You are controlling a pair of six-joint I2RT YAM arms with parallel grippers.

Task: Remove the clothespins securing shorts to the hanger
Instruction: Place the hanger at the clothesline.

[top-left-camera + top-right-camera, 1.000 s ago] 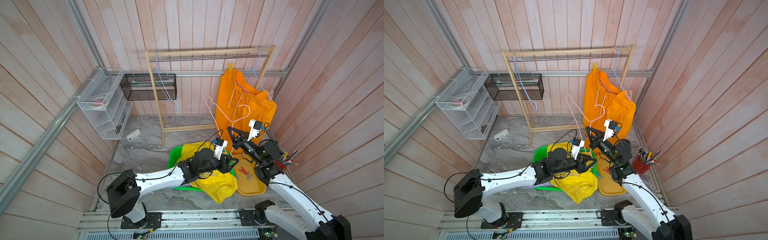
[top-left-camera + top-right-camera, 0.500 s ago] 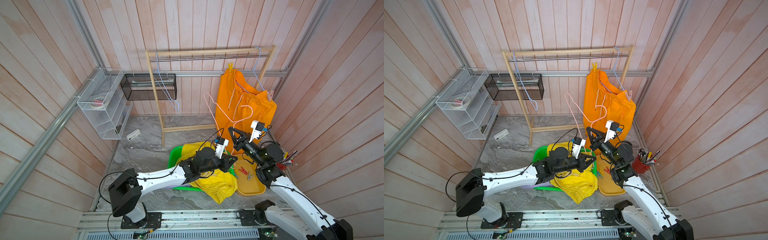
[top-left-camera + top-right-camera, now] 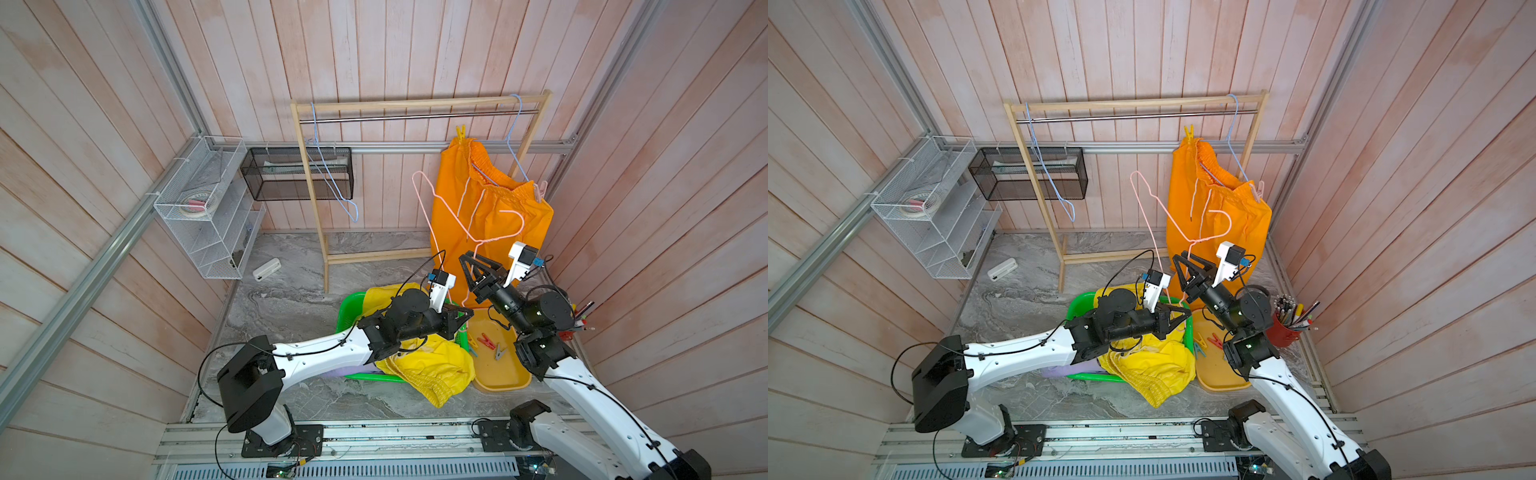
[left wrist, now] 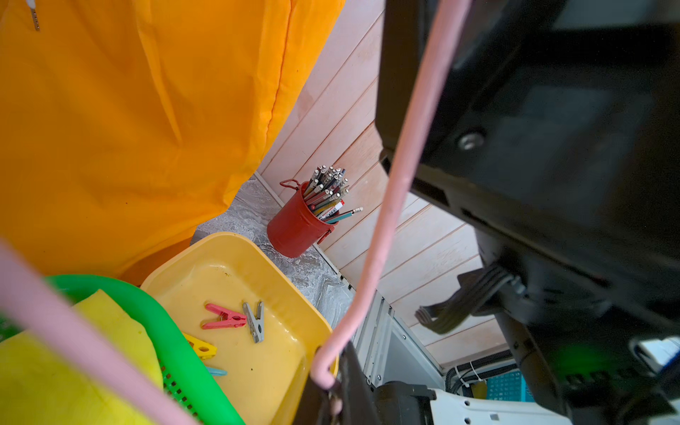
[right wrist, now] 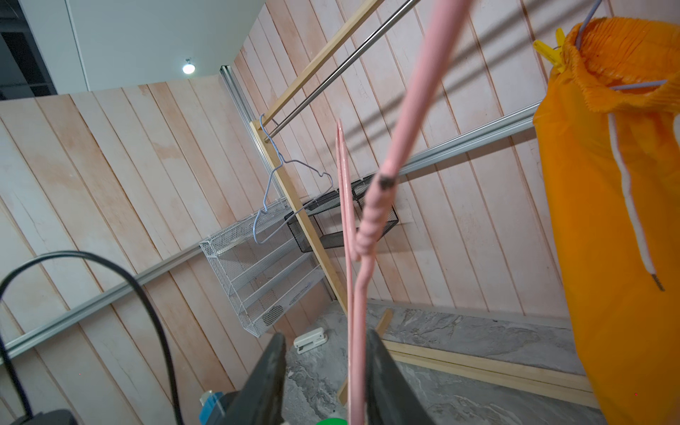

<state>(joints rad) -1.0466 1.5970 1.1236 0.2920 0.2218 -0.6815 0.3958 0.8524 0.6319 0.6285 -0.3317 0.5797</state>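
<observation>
1. Left tool [image 3: 1187, 311]: jaws together, clamped on a lower bend of the pink hanger [image 4: 401, 176], near the rim of the green basket [image 3: 349, 305].
2. Right tool [image 5: 325, 342]: jaws apart; the hanger's wire passed between them below its twisted neck, lying against one finger [image 5: 382, 371].
3. Yellow tray [image 3: 505, 380], beside the basket on the bench [image 3: 291, 291]: held a red clothespin [image 4: 224, 318], a grey clothespin [image 4: 254, 323], a loose yellow clothespin [image 4: 201, 347] and a teal clothespin [image 4: 217, 371].
4. Yellow shorts [image 3: 432, 365]: lay heaped in the basket, spilling over its rim.
5. Orange shorts [image 3: 532, 232]: hung from a blue hanger [image 5: 636, 85] on the rack [image 3: 415, 102], waistband pinned by a clipped yellow clothespin [image 3: 460, 132] and a pale pink clothespin [image 3: 540, 190].
</observation>
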